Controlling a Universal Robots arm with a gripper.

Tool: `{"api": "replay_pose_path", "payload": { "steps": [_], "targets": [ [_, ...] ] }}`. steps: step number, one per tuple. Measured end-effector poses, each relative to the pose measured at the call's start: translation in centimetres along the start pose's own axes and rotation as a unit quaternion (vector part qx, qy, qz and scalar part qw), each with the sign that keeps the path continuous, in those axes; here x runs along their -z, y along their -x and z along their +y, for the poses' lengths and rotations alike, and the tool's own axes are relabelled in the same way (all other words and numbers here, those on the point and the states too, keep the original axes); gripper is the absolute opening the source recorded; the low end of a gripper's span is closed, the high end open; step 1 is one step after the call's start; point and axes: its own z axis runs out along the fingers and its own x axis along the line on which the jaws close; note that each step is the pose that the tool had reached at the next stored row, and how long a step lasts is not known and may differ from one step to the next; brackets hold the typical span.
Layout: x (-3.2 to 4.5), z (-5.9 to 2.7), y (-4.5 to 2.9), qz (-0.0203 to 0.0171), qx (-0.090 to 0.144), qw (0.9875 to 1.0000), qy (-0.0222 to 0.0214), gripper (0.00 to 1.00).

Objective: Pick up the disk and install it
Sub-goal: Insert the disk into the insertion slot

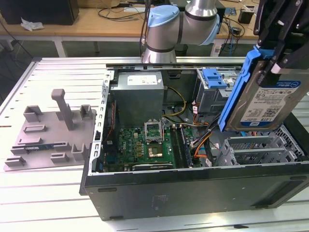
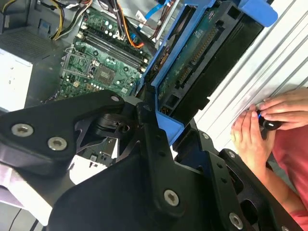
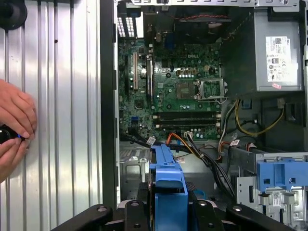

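The disk is a silver drive with a white-and-blue label in a blue plastic frame. It hangs tilted in the air over the open computer case, at the exterior view's right. My black gripper is shut on its upper end. The second wrist view looks along the disk's green circuit-board underside, with the gripper clamped on the blue frame. In the first wrist view the disk stands edge-on between the fingers, above the case's drive corner.
Inside the case lie the green motherboard, a grey power-supply box, bundled cables and a drive cage with a blue latch. A grey fixture plate with posts lies on the table. A person's hands rest on the table beside the case.
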Motion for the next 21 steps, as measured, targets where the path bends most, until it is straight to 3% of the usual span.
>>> {"api": "replay_pose_path", "payload": {
  "steps": [7,21],
  "targets": [
    [-0.05,-1.17,-0.22,0.0002,0.004,1.0,-0.0007,0.37],
    [-0.07,-1.61,-0.26,0.0003,0.006,1.0,-0.0021,0.37]
  ]
}}
